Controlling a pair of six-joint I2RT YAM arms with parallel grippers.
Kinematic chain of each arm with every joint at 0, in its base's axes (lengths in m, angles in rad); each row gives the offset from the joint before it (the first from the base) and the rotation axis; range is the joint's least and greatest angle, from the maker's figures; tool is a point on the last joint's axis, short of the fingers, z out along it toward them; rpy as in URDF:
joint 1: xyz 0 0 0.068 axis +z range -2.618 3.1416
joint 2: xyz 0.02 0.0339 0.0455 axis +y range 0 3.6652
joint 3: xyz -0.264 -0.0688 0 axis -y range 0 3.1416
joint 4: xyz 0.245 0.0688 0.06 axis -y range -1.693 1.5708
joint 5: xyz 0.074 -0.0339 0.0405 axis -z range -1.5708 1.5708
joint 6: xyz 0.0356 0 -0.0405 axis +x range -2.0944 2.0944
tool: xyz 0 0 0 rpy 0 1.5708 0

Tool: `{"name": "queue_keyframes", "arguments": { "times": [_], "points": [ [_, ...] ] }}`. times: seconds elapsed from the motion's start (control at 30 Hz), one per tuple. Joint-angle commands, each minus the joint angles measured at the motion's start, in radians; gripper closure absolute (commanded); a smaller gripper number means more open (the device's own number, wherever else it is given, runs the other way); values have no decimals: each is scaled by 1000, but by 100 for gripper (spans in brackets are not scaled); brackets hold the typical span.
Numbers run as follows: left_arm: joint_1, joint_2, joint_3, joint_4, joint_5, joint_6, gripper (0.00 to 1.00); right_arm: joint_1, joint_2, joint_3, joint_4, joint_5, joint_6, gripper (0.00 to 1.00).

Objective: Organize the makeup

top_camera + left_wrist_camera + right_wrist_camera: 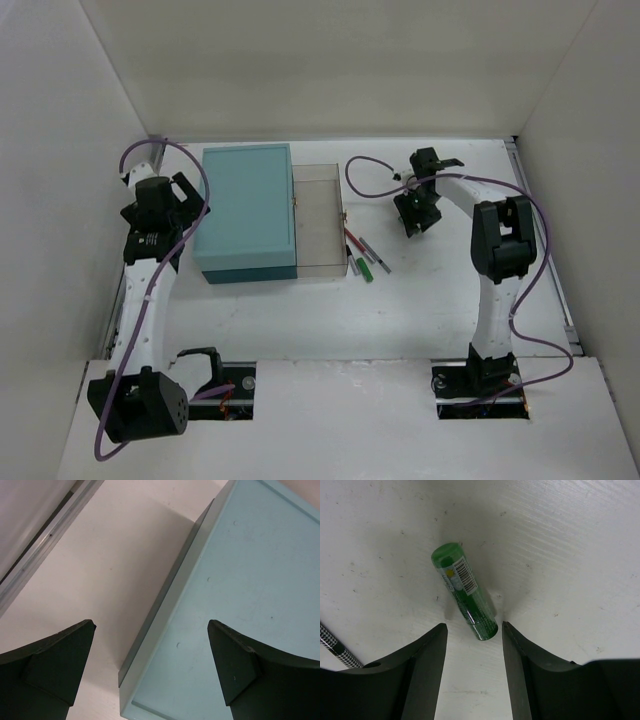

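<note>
The left gripper is hanging at the left side of the teal box. Its jaws are standing wide apart and gripping nothing. One finger is sitting over bare white table and the other over the box's lid, so the box's left edge is running between them. A metal rail is bordering the table just beyond.

A clear tray is lying against the right side of the box. Just past the tray's right edge, thin red and grey pencils are lying fanned together, with a small green tube at their near end.

Further right, a second green tube, glossy with a white barcode label, is lying flat on the table. The right gripper is hovering over it with its jaws partly open, a little wider than the tube. The tube's end is sitting between the fingertips, and whether it is touching one cannot be told. A checker-patterned pencil is showing beside the left finger. White table is stretching from here toward the right wall.
</note>
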State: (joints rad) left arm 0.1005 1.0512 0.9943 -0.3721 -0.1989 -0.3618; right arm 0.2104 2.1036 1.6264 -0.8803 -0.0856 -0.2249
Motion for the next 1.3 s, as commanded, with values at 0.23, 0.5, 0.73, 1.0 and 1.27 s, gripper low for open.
{"name": "queue_keyframes", "arguments": {
  "times": [0.23,0.5,0.73,1.0,1.27],
  "points": [
    [9,1,-5,62,0,-2,0,63,141,259,-178,80,-102,94],
    [20,-23,-14,64,0,-2,0,70,125,273,-183,86,-100,89],
    [15,-5,-16,68,1,-2,0,94,15,271,-77,0,-42,84],
    [15,13,-19,75,10,-2,0,209,-7,250,148,-60,223,70],
    [14,12,-13,59,10,-2,0,318,53,210,283,-10,410,62]
  ]
}}
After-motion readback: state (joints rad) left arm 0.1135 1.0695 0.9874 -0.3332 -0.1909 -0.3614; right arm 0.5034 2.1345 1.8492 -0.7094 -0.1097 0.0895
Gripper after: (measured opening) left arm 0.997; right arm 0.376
